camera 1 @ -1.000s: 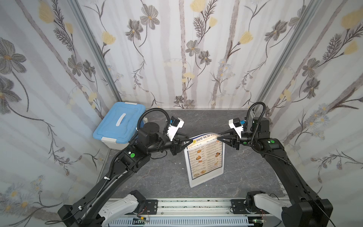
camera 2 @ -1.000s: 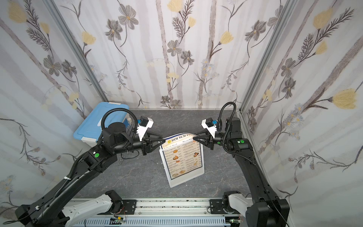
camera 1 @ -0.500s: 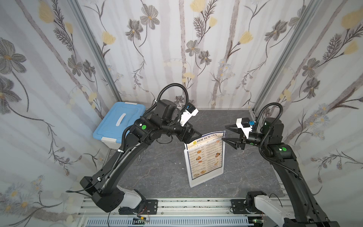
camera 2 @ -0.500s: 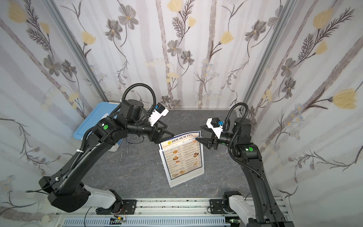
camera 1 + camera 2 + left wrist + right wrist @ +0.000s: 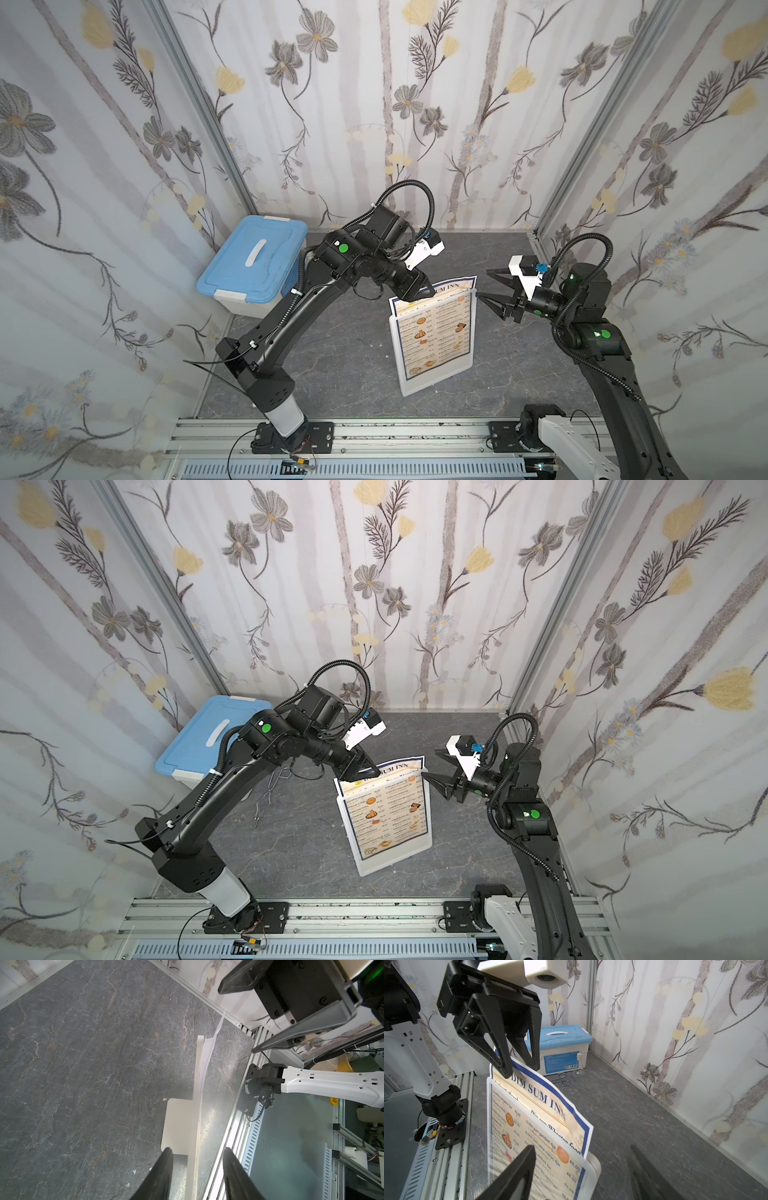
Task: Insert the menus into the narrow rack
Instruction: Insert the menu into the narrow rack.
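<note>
Grey slate tabletop (image 5: 340, 357), menu (image 5: 434, 332) in rack (image 5: 419, 386) (header above rim)

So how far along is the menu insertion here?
Mostly done: the menu sits in the rack, only its top above the rim. In hand: the left gripper straddles its top corner, open; the right gripper is open beside it. Left, probably: press it fully down.

Clutter in the table's far corner

A white plastic storage box with a blue lid (image 5: 253, 262) stands on the dark grey stone-patterned tabletop (image 5: 340, 353). A small clear glass flask (image 5: 579, 1065) stands upright just beside it, and bent metal wire tongs (image 5: 561, 1080) lie nearby.
</note>
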